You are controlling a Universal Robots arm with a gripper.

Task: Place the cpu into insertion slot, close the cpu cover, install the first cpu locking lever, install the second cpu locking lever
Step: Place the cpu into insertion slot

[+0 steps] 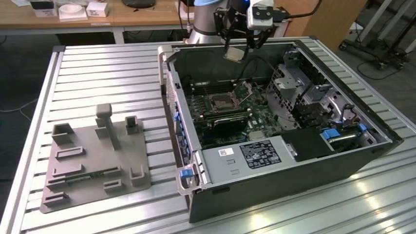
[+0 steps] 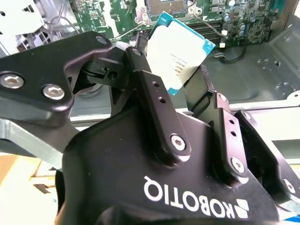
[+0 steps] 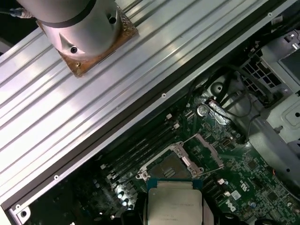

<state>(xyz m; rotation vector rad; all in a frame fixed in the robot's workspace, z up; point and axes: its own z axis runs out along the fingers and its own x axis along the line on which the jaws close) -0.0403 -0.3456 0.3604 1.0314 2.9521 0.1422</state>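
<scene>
- Your slatted metal counter (image 1: 97, 63) carried everything: the open computer case (image 1: 273, 185) on the exterior view's right and a grey fixture plate (image 1: 91, 161) on its left, the two well apart.
- The computer case lay on its side with its panel off, so you looked straight down onto the green motherboard (image 1: 260, 117).
- Your gripper (image 1: 235, 48) hung over the far wall of the case, high above the board. Its fingers (image 2: 140, 56) were clamped on two opposite edges of the cpu.
- The insertion slot (image 1: 224, 101) sat in the middle of the motherboard with its dark centre exposed. In the first wrist view you saw the slot (image 3: 168, 166) just beyond the chip's edge.
- The cpu cover (image 3: 207, 149) stood swung up from one side of the slot, clear of the opening.
- The cpu (image 2: 180, 51) was held tilted in the gripper, its silvery-grey top facing the second wrist view. It hovered in the air, well apart from the slot and touching nothing but the fingers.
</scene>
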